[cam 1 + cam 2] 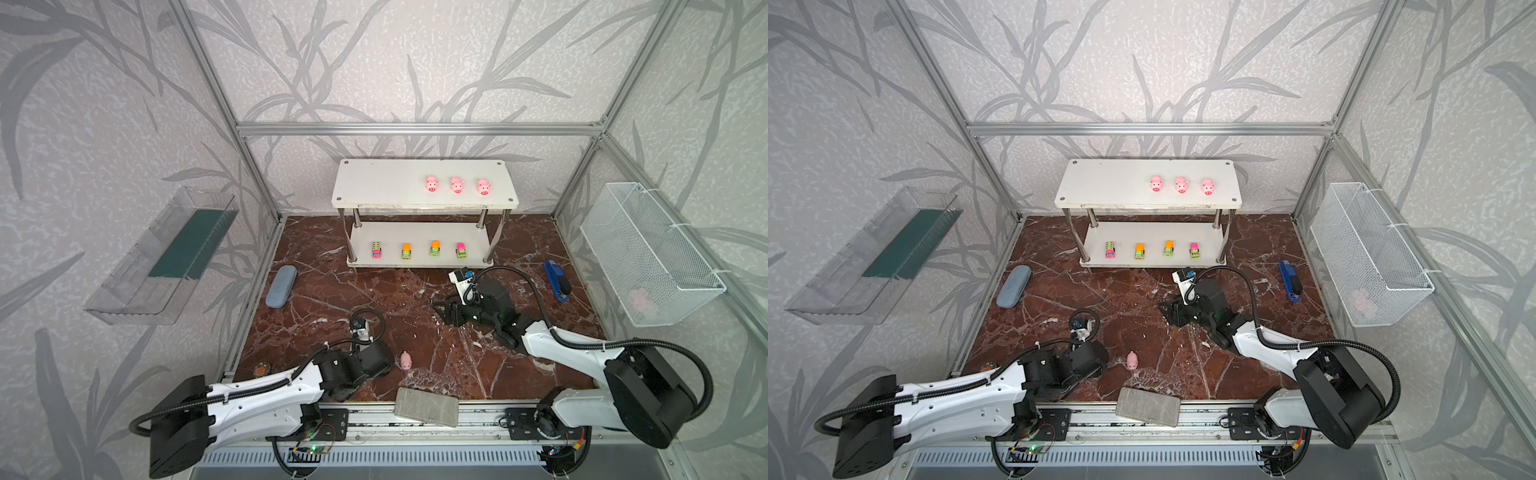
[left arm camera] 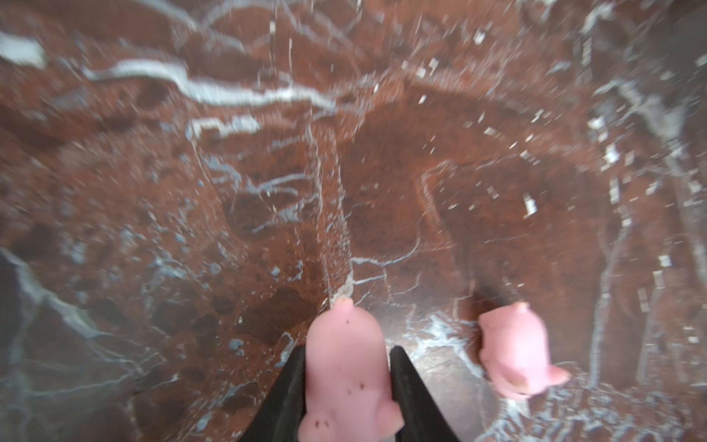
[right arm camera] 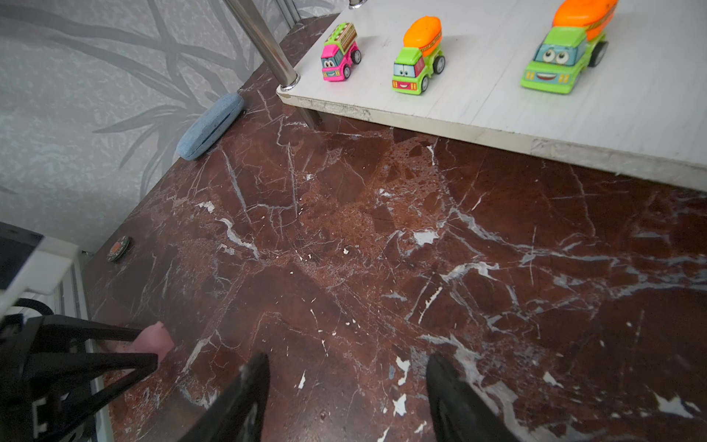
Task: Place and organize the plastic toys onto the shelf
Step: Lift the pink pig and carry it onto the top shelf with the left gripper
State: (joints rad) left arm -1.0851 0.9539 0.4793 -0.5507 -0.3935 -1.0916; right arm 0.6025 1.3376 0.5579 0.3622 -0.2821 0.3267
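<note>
Left gripper (image 2: 348,350) is clenching the held pig (image 2: 346,375) at the front of the table (image 1: 332,299), fingers pressing both flanks. Right gripper (image 3: 344,386) is hanging released, gripping nothing, near the shelf (image 1: 374,187). Best move, I'm judging: lifting straight up, avoiding the loose pig (image 1: 406,360) just beside, then setting down left of the row. Counting: three shelved pigs (image 1: 456,185) on top, four trucks (image 1: 407,251) on the lower board, two pigs off the shelf.

I am watching three pigs (image 1: 456,185) sitting on shelf (image 1: 374,187) top board, four trucks (image 1: 407,251) lining lower board, lone pig (image 1: 406,360) lying on table (image 1: 332,299) just beside left arm (image 1: 257,390).
</note>
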